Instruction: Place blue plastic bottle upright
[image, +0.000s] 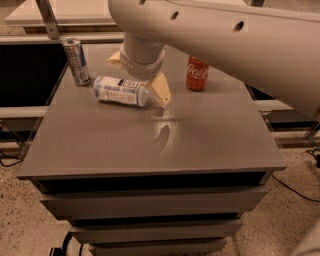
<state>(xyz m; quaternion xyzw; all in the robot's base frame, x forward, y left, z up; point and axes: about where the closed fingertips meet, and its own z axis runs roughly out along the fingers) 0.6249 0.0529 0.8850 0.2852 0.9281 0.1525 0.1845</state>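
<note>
Arm (225, 40) comes in from the right, over the rear of the worktop (150, 145); open room toward front and right edges. Blue plastic bottle (120, 91) lies on its side, rear-left, long axis roughly along the rear edge. Gripper (138, 82) points down, fingers spread, straddling the bottle's right end. Silver can (76, 61) at rear-left corner, red can (197, 73) near rear edge.

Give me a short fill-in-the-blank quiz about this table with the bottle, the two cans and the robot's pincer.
1. The blue plastic bottle lies on its ____ on the table.
2. Of the three containers, the open pincer hangs closest to the ____.
3. The red Coca-Cola can stands ____.

Missing words: side; bottle; upright.
</note>
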